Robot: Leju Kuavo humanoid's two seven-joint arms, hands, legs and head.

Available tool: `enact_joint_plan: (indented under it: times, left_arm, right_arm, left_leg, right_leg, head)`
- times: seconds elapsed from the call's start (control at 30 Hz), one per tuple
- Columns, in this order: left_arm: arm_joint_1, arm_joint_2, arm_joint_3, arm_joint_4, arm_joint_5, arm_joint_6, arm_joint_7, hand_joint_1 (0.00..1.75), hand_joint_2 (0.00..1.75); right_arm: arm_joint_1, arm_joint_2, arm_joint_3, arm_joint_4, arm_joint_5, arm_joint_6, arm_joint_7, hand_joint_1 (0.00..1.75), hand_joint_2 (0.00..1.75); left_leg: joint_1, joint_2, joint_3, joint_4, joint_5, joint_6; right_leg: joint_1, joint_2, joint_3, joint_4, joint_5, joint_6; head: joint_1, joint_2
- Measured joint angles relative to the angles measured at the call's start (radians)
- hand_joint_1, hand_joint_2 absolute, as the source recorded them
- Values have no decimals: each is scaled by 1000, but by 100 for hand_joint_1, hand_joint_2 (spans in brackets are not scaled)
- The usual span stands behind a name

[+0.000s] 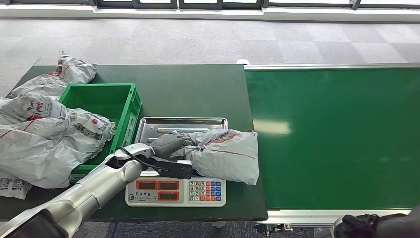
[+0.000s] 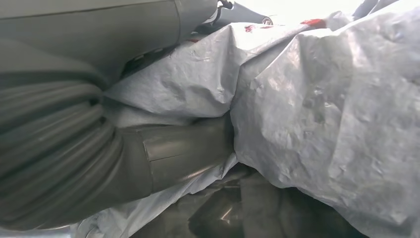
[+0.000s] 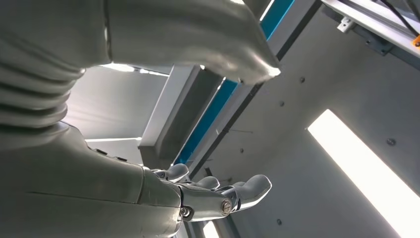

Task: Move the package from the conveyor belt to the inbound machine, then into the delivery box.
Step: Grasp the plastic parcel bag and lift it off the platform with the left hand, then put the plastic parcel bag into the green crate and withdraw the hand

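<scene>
While left hand [image 1: 171, 145] grips package [image 1: 225, 153] on scale [image 1: 176, 191], next: lift into green box [image 1: 101, 101]. Right hand [image 3: 218, 193] low, fingers loosely spread, holding nothing.

You have a dark green table [image 1: 198, 84] carrying a green crate [image 1: 106, 101], a scale [image 1: 176, 191] whose steel tray [image 1: 163, 124] holds a grey package [image 1: 228, 153], and grey bags [image 1: 39, 139] heaped at its left end, with the green conveyor belt [image 1: 337, 139] butting against its right side.
</scene>
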Motion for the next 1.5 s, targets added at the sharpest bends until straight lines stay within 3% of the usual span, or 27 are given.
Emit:
enact_joint_plan:
  times: [0.2,0.37,0.63,0.9,1.1,1.27,1.5]
  left_arm:
    - [1,13,25,-4,-16,30,19,175,175]
    - [-36,91,109,-14,-73,110,89,175,175]
    - [-136,198,277,-57,-224,188,189,175,175]
    - [-155,281,380,-87,-309,298,241,175,175]
    - [-125,350,487,-101,-342,412,287,175,175]
    - [-77,428,614,-133,-317,427,273,175,175]
    - [14,499,726,-175,-301,428,268,175,175]
  right_arm:
    - [19,8,0,8,35,0,0,0,0]
    - [66,9,-4,9,58,0,0,0,0]
    - [123,9,-36,-7,112,-1,0,0,0]
    - [157,9,-47,-15,132,-1,0,0,0]
    - [182,9,-53,-20,141,-1,0,0,0]
    - [196,9,-66,-20,131,-1,0,0,0]
    - [205,9,-68,-21,138,-2,0,0,0]
  left_leg:
    - [0,3,2,0,0,-2]
    - [2,15,4,0,2,-8]
    - [4,16,-16,0,11,-12]
    - [4,18,-20,0,11,-12]
    - [5,19,-21,0,11,-12]
    - [5,21,-22,0,11,-12]
    - [5,22,-23,0,10,-13]
  right_leg:
    - [2,2,1,0,1,-2]
    - [4,15,-10,3,7,-8]
    - [5,17,-34,5,15,-11]
    - [6,18,-39,6,16,-11]
    - [6,19,-41,6,16,-12]
    - [6,22,-44,6,16,-12]
    - [6,25,-44,7,16,-12]
  head:
    - [0,0]
    - [0,0]
    - [0,0]
    - [0,0]
    - [0,0]
    - [0,0]
    - [0,0]
